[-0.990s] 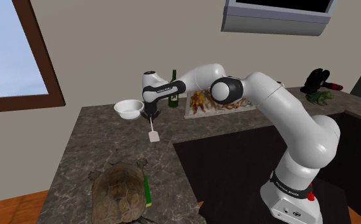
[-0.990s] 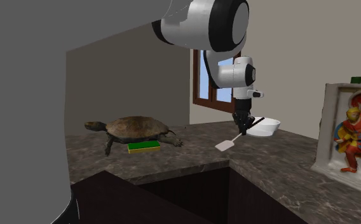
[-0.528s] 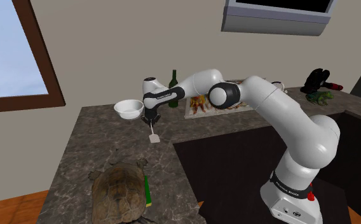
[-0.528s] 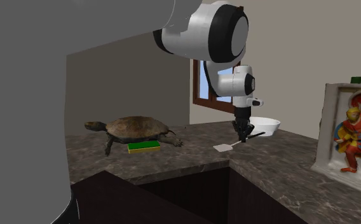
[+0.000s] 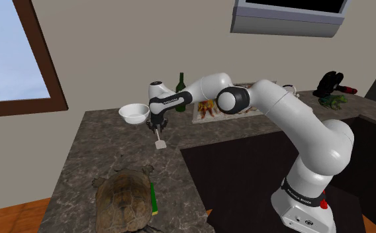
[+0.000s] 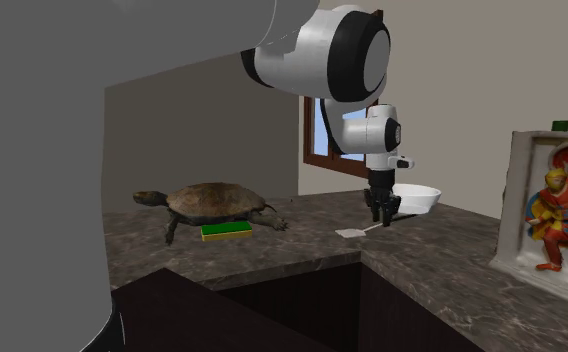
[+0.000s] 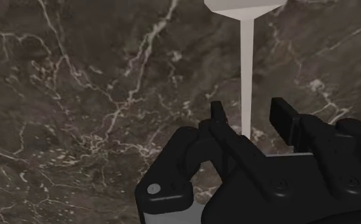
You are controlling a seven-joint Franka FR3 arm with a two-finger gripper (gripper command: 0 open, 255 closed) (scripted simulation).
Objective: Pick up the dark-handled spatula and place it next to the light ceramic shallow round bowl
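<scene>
On the dark marbled counter (image 5: 107,142), a little left of the shoulder view's centre, the spatula (image 5: 159,141) lies with its pale blade pointing away from the white bowl (image 5: 134,113), which sits near it toward the upper left. Directly over its handle end hangs the black gripper (image 5: 156,127), and in the wrist view the fingers (image 7: 284,118) stand spread either side of the pale shaft without touching it. Well apart, low in the shoulder view, rests a turtle (image 5: 122,205).

White spatula (image 5: 159,142) near white bowl (image 5: 134,114)
</scene>
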